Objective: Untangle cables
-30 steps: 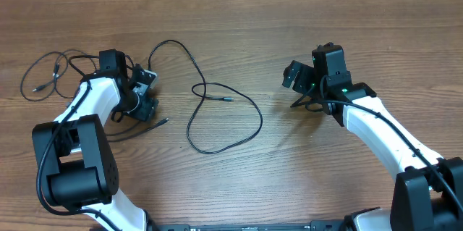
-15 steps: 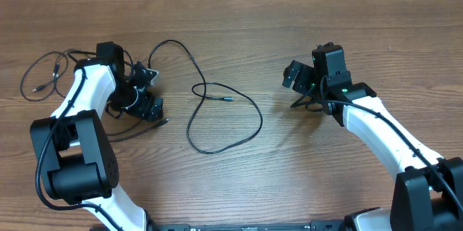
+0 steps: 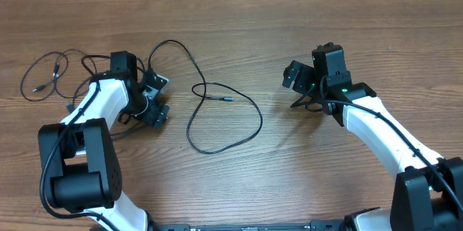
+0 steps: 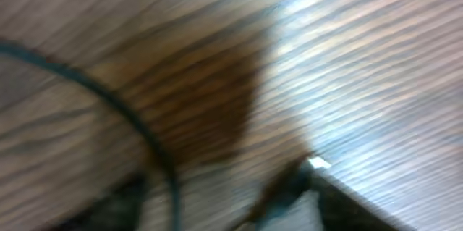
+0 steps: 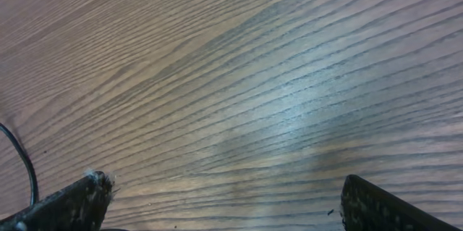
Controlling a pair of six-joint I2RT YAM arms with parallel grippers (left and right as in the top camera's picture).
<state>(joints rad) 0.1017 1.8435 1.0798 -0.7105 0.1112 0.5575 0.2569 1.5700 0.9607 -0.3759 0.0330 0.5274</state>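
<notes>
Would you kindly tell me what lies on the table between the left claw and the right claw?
One loosely looped black cable lies there, nothing else; the overhead view shows it.

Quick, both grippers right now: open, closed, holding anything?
Left gripper: open; whether it touches anything cannot be told.
Right gripper: open wide, holding nothing.

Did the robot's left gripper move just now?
Yes. The left gripper slid toward the big cable loop in the middle, which stayed put.
</notes>
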